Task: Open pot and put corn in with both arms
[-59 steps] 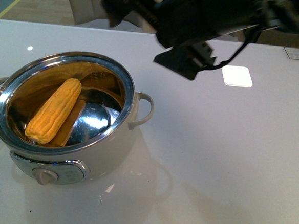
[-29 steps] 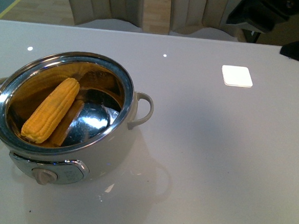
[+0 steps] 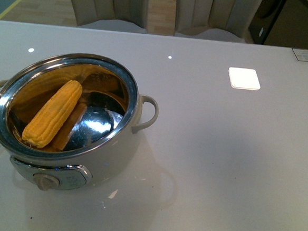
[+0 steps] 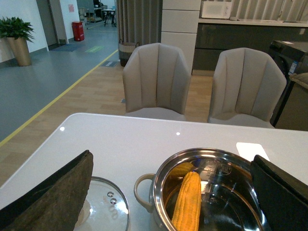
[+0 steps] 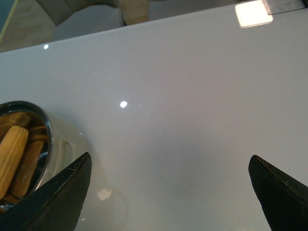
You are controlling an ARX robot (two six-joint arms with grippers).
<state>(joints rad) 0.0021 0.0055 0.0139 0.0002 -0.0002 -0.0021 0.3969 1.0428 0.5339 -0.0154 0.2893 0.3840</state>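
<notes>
Corn (image 3: 52, 114): one cob in one open pot (image 3: 114, 155), one lid (image 4: 103, 207) beside; both claws (image 4: 168, 192) (image 5: 168, 192) gape, empty; glossy white surface (image 3: 230, 152), two chairs (image 4: 156, 79) behind.

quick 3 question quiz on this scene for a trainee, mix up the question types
1. True or false: the corn lies inside the pot.
2. Where is the glass lid?
A. on the pot
B. on the table beside the pot
C. held in a gripper
3. Fill in: both the left gripper and the right gripper have their jaws ____.

Key
1. True; it rests slanted against the steel bowl's wall.
2. B; the left wrist view shows it flat on the table next to the pot's handle.
3. Open; each wrist view shows two fingers spread wide with nothing between them.
</notes>
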